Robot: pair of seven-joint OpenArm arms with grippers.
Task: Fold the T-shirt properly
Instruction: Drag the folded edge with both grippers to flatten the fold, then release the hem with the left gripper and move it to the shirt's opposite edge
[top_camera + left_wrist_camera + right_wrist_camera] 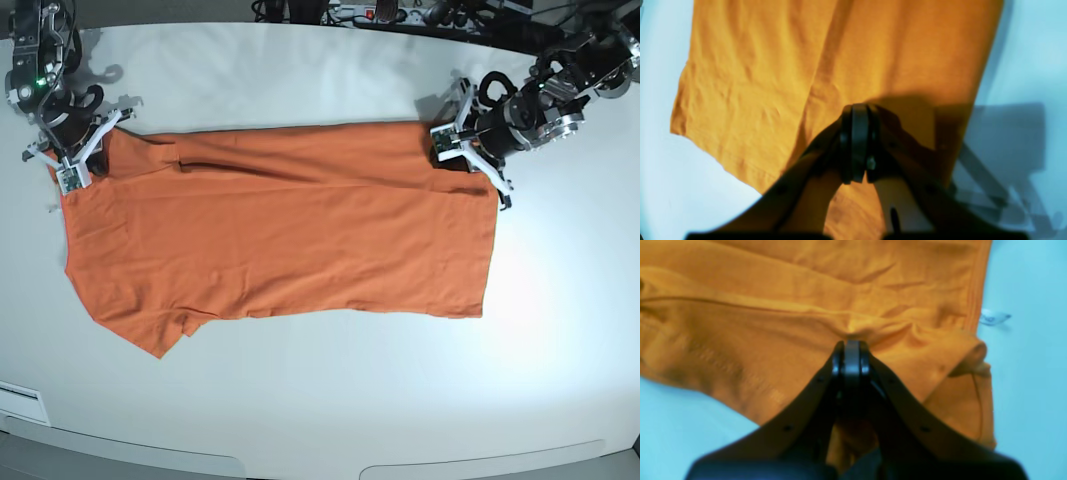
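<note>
The orange T-shirt (280,240) is held up by its far side over the white table, its far long edge folded over toward the middle and one short sleeve at the front left. At the shirt's far left end, by the shoulder, my right gripper (72,176) is shut on the T-shirt. In the right wrist view the fabric (740,323) puckers at the closed fingertips of that gripper (851,341). At the far right corner by the hem, my left gripper (450,152) is shut on the T-shirt. The left wrist view shows that gripper (858,108) with jaws together on the cloth (756,66).
The white table (320,400) extends in front of the shirt and to its right. Cables and a power strip (380,12) lie along the back edge. A small pale scrap (993,317) rests on the table beside the shirt near my right gripper.
</note>
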